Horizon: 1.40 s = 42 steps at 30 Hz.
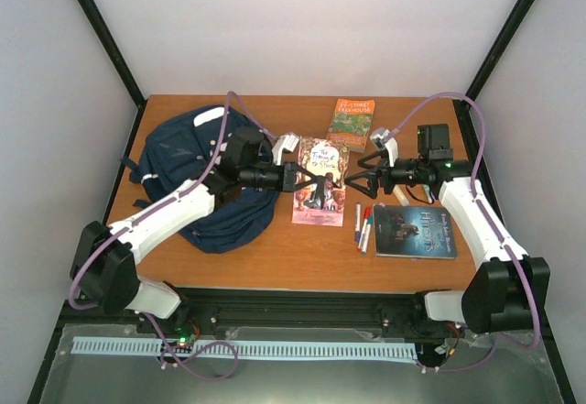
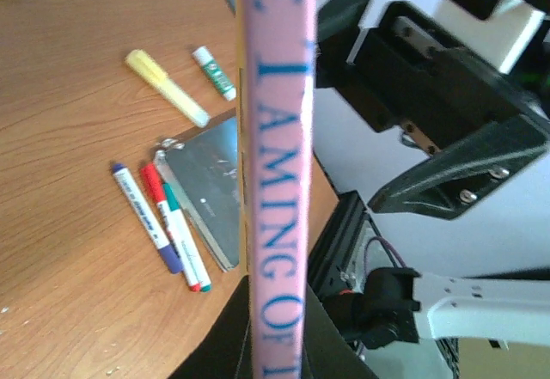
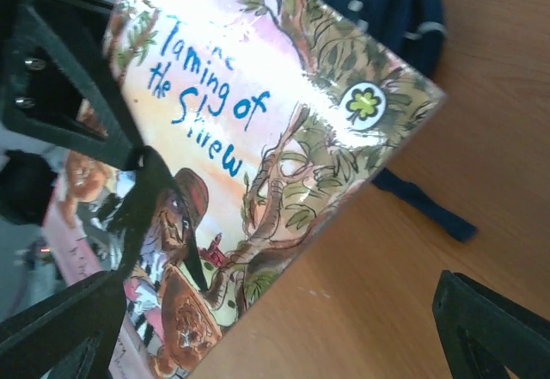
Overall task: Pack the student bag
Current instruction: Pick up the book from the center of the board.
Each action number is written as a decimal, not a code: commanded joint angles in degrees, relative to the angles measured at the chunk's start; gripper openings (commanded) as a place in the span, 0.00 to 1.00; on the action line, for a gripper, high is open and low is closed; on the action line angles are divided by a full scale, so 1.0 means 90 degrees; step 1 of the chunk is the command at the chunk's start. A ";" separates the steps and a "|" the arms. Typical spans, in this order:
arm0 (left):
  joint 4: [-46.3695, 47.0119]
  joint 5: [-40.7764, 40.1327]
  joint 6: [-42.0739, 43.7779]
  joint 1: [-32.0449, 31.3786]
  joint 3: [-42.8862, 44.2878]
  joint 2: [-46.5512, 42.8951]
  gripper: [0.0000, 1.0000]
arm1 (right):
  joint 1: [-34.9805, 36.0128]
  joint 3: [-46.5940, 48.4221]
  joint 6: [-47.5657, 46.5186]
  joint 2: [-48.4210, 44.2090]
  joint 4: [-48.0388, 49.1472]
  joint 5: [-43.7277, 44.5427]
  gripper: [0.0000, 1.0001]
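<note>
The left gripper (image 1: 305,177) is clenched on the left edge of the Taming of the Shrew paperback (image 1: 322,189). The right gripper (image 1: 357,182) gapes released just right of it. The student bag (image 1: 176,152) lies at the table's far left, under the left arm.

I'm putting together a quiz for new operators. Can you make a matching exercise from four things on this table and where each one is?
Things:
1. The Taming of the Shrew book
2. orange book
3. dark blue book
4. student bag

Places:
A. far side of the table, right of centre
B. left side of the table
C. gripped by the left gripper, mid-table
D. near right, beside the markers

Pairs: 1-C, 2-A, 3-D, 4-B
</note>
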 commanded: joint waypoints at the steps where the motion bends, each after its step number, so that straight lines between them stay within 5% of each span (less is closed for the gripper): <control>1: 0.0329 0.0869 0.0423 0.0126 0.0192 -0.0499 0.01 | -0.0025 0.0231 0.0036 0.0219 -0.0220 -0.1631 1.00; 9: 0.0859 0.1376 0.0109 0.0176 0.0246 -0.0736 0.01 | 0.0037 0.0676 0.0262 0.0703 -0.0521 -0.2962 0.98; 21: 0.2239 0.1454 -0.0750 0.0278 0.0380 -0.0178 0.01 | 0.0498 0.1206 -0.1308 0.1283 -0.2565 -0.4118 0.96; 34: 0.1514 0.0876 -0.0268 0.0469 0.0511 -0.0015 0.01 | 0.0479 0.0511 -0.0235 0.0537 -0.1422 -0.4100 0.53; 42: 0.1473 0.0837 -0.0227 0.0470 0.0415 -0.0079 0.01 | 0.0435 0.0424 0.0351 0.0615 -0.0859 -0.3596 0.35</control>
